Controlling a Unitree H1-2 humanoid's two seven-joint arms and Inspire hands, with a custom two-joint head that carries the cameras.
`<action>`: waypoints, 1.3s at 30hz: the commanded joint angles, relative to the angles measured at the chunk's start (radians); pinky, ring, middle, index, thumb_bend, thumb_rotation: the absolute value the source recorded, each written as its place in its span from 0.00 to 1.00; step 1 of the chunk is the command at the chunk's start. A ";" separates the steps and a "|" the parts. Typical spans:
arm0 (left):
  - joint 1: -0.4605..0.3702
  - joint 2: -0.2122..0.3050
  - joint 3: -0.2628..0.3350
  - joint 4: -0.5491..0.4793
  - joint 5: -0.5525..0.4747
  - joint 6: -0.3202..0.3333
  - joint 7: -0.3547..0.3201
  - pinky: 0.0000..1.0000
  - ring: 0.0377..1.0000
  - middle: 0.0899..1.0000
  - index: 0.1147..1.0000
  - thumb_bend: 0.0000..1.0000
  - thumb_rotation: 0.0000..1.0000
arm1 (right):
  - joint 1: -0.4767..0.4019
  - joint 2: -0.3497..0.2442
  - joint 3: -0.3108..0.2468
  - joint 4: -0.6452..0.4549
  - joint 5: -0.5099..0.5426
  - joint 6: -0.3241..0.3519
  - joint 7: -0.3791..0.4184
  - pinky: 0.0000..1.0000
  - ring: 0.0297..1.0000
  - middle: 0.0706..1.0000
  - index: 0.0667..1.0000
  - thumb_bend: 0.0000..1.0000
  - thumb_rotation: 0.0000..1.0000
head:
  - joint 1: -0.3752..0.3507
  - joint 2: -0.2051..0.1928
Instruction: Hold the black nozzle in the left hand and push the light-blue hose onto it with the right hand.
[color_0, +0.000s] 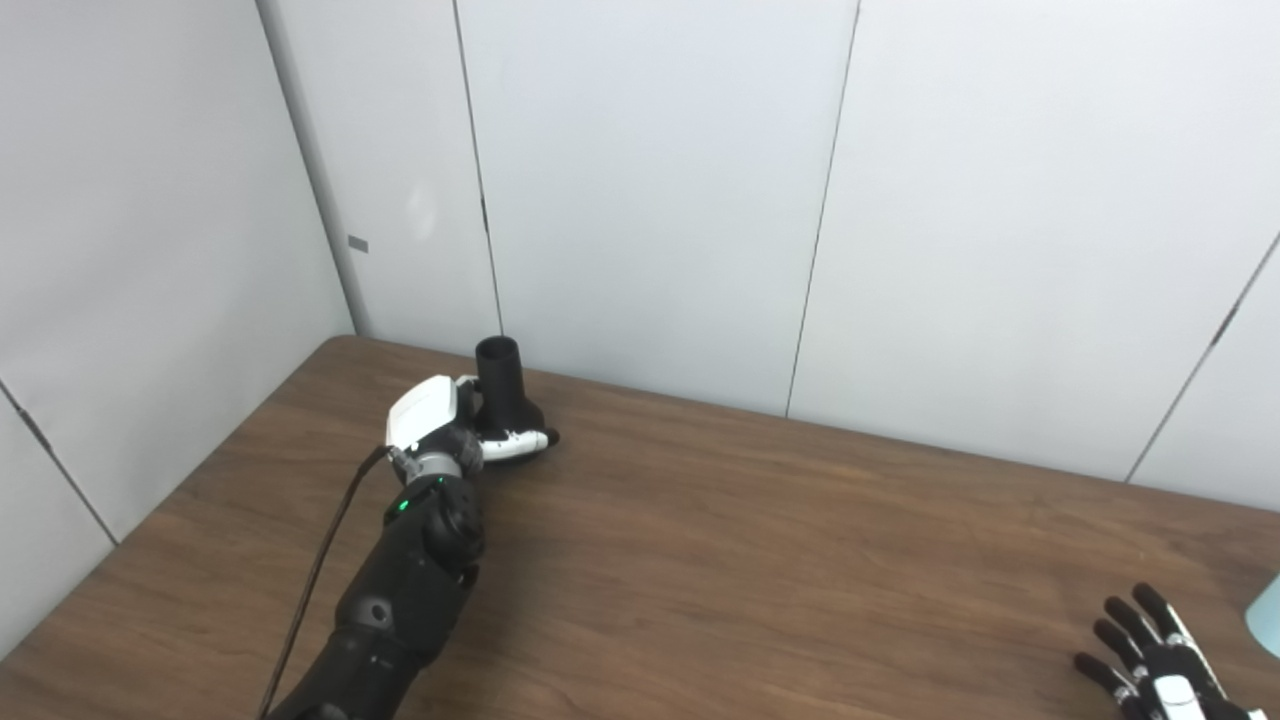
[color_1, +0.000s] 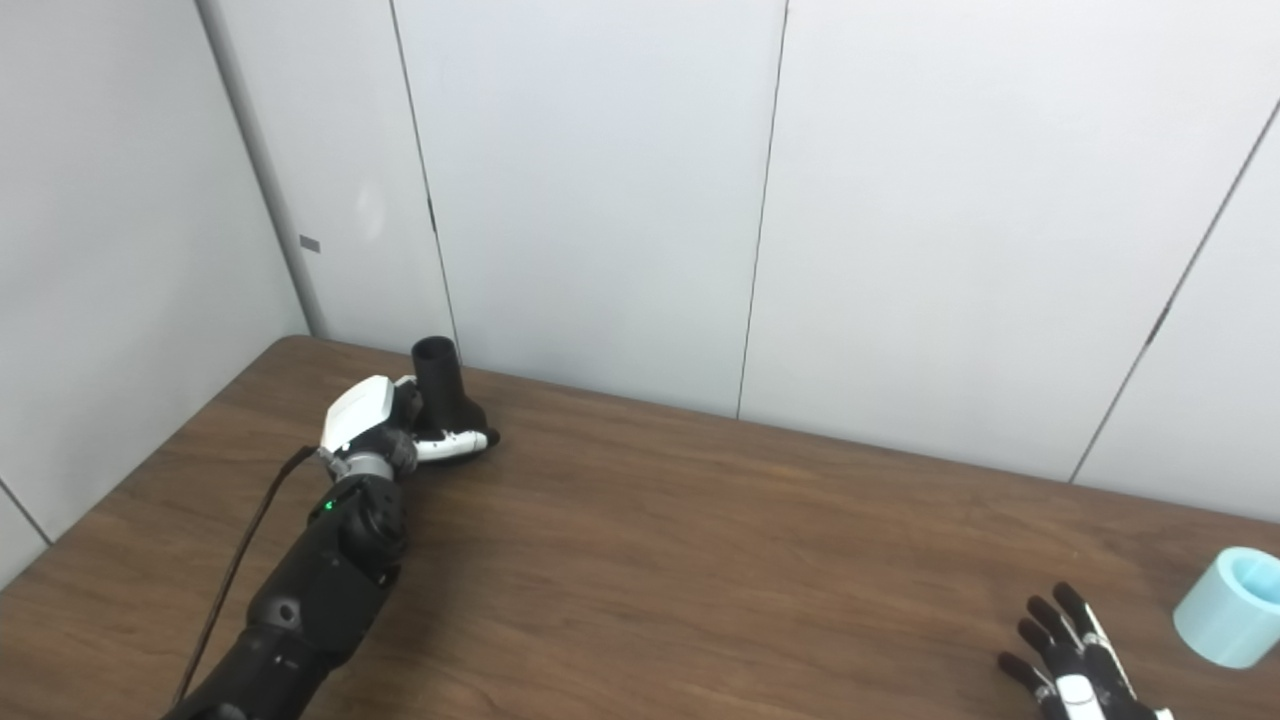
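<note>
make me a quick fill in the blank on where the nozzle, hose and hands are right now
1. The black plastic nozzle stands upright with its open end facing ____.
2. The left hand has its fingers wrapped around the nozzle's ____.
3. The light-blue cylindrical hose piece lies beside the ____ hand.
4. The right hand over the brown wooden table holds ____.

Missing words: up; base; right; nothing

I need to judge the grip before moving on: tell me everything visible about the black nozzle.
The black nozzle is a matte, plastic-looking tube that widens toward its base. It stands upright on the wooden table near the far left corner, open mouth up. The left hand wraps its lower part, fingers curled across the front of the base. Nothing is fitted onto it yet.
</note>
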 joint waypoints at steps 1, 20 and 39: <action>-0.062 0.006 0.011 -0.009 0.018 0.002 0.038 1.00 0.90 0.83 0.79 0.89 0.46 | -0.008 -0.002 0.005 -0.033 -0.001 -0.006 0.006 0.84 0.91 0.92 0.95 0.54 0.73 | 0.001 0.001; -0.080 0.015 -0.026 0.029 0.003 0.001 0.041 1.00 0.90 0.75 0.67 0.88 0.34 | -0.008 -0.006 0.004 -0.048 -0.017 0.002 -0.002 0.83 0.90 0.91 0.96 0.55 0.74 | 0.002 0.021; -0.069 0.023 -0.033 0.065 -0.065 -0.084 0.159 1.00 0.75 0.57 0.42 0.52 0.05 | -0.007 0.000 -0.002 -0.070 -0.029 0.026 -0.013 0.84 0.90 0.90 0.94 0.54 0.76 | 0.002 0.031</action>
